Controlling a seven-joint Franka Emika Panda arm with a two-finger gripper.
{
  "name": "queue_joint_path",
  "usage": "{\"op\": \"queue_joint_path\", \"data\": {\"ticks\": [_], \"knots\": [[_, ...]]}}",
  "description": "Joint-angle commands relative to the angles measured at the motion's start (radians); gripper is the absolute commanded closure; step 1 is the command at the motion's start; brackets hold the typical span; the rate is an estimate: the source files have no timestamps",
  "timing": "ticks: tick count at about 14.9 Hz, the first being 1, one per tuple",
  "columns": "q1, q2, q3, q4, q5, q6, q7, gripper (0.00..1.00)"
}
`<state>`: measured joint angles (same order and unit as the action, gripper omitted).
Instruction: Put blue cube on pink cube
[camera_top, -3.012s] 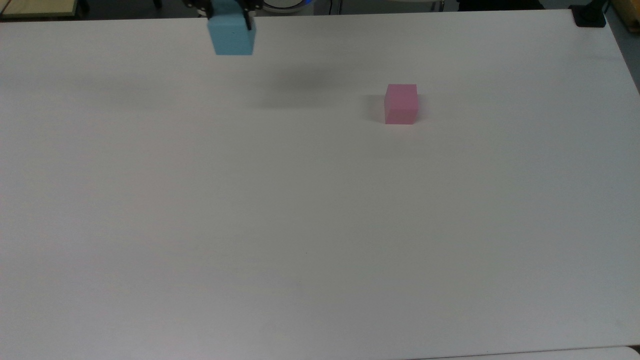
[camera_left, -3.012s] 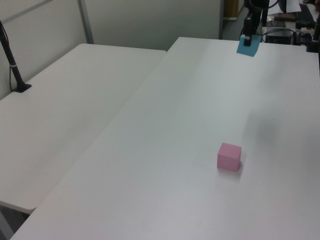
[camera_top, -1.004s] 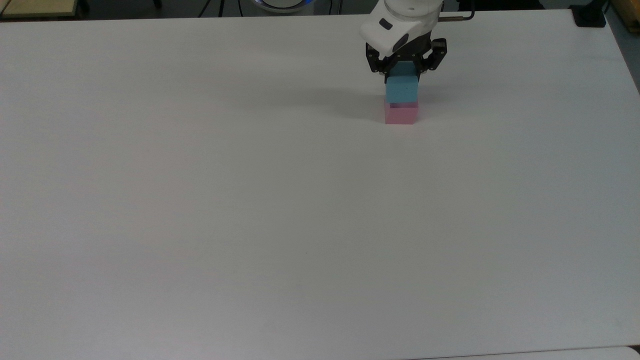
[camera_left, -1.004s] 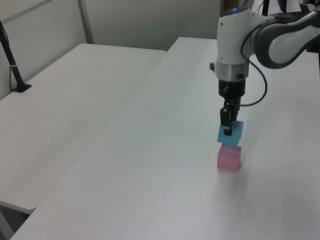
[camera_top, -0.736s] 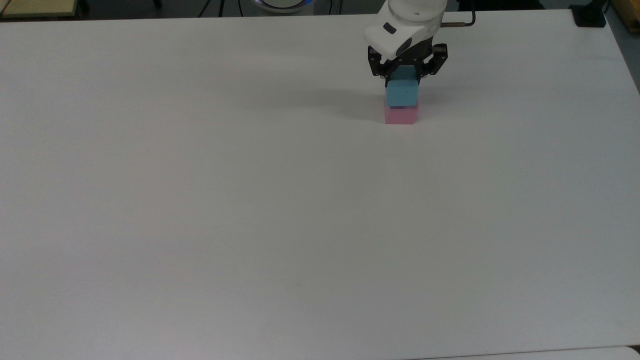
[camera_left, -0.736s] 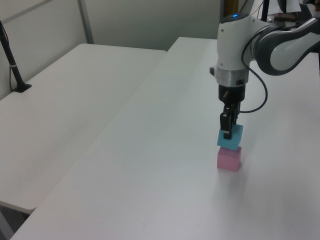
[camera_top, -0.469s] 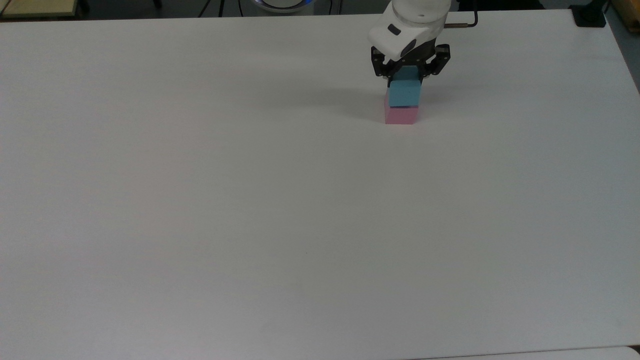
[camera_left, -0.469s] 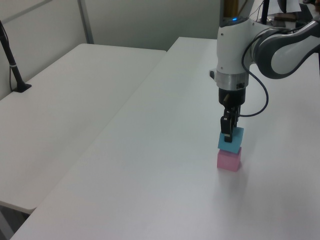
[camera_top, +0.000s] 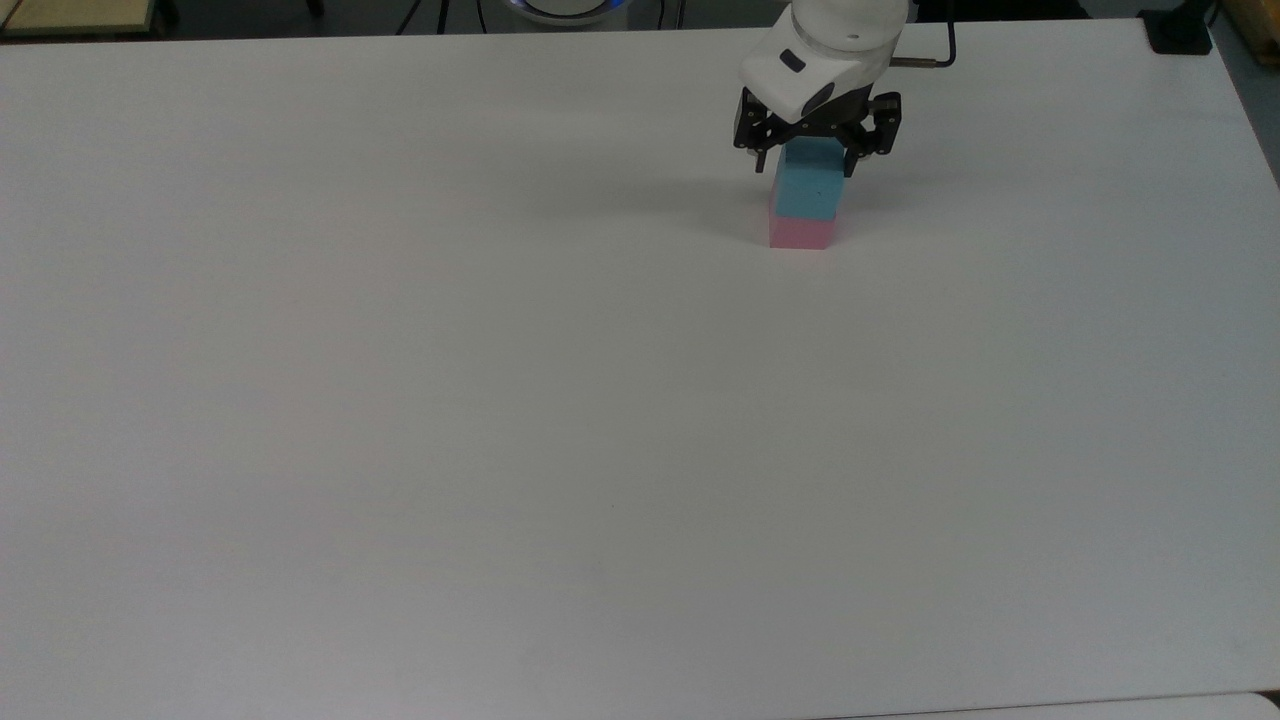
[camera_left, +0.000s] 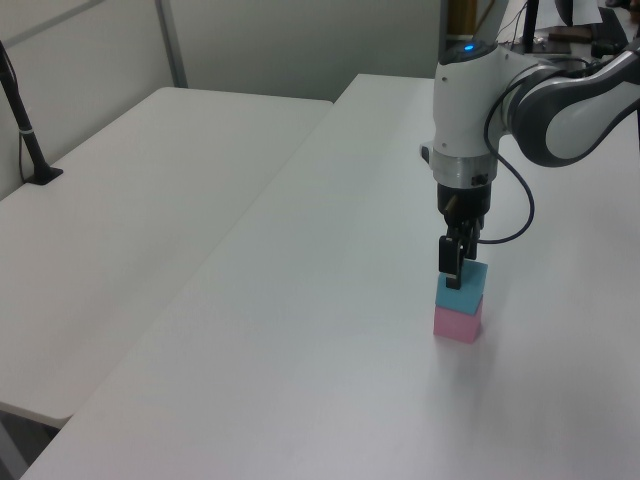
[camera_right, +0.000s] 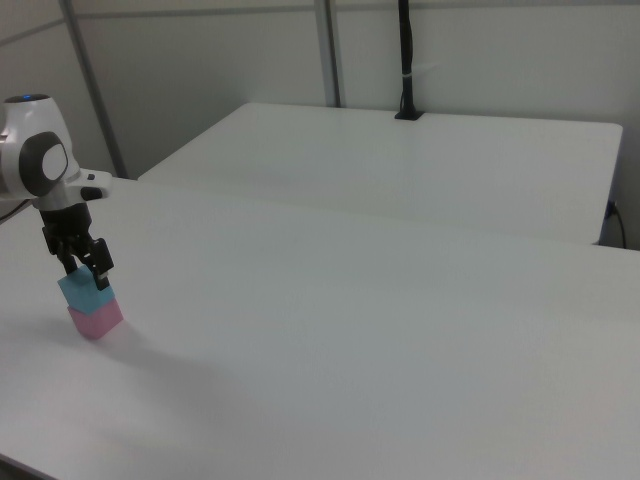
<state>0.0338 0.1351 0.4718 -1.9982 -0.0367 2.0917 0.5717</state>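
Note:
The blue cube (camera_top: 806, 192) sits squarely on the pink cube (camera_top: 800, 234), which stands on the white table (camera_top: 500, 400) at the top view's upper right. My gripper (camera_top: 806, 163) hangs straight above the stack. It is open, with a finger on each side of the blue cube's upper part and a small gap to each face. In the left view the blue cube (camera_left: 463, 289) rests on the pink cube (camera_left: 458, 322) under the gripper (camera_left: 452, 270). In the right view the stack, blue cube (camera_right: 80, 291) over pink cube (camera_right: 95, 319), stands at far left below the gripper (camera_right: 85, 270).
A second white table (camera_left: 130, 200) adjoins this one, with a black pole (camera_left: 25, 130) clamped to its far side. A black mount (camera_top: 1180, 30) sits at the table's corner in the top view's upper right. The arm's cable (camera_left: 520, 215) loops beside the wrist.
The gripper brought the blue cube from the top view's upper left over to the pink cube, set it down on top, and has now spread its fingers off the cube's sides.

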Motion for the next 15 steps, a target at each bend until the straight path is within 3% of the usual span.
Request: {"op": "queue_joint_path", "data": {"ticks": [1,5,10,13,15], "knots": [[0.02,-0.002,-0.009,-0.01,-0.043,0.025,0.048,0.04],[-0.044,-0.043,-0.01,0.024,-0.043,-0.007,0.048,0.0],[-0.172,-0.072,-0.012,0.174,-0.034,-0.202,-0.039,0.01],[-0.261,-0.107,-0.034,0.243,-0.028,-0.251,-0.072,0.0],[-0.267,-0.111,-0.071,0.26,-0.028,-0.252,-0.075,0.0]]}}
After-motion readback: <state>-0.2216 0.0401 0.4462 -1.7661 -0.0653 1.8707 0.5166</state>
